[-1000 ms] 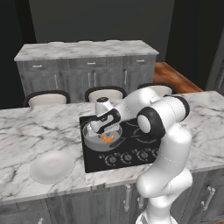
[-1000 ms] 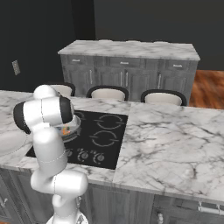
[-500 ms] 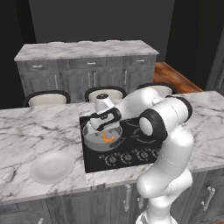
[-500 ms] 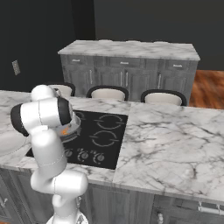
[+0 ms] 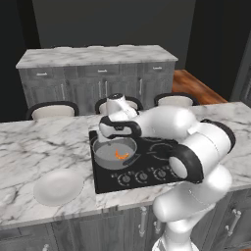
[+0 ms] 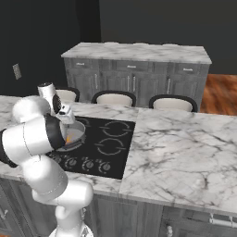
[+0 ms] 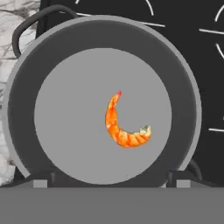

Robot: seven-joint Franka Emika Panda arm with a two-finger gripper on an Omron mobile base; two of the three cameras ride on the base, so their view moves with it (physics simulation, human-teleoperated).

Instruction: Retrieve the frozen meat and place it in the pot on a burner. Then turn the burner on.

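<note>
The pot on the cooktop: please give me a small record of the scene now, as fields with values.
frozen meat: a curved orange piece lying free on the pot floor, a little off centre
pot: round grey metal pot standing on the black cooktop, at its left end in the left base view
gripper: above the pot, looking down into it; tips spread wide, holding nothing
knobs: a row of small round knobs along the cooktop's front edge
plate: white plate on the marble counter, apart from the cooktop
</note>
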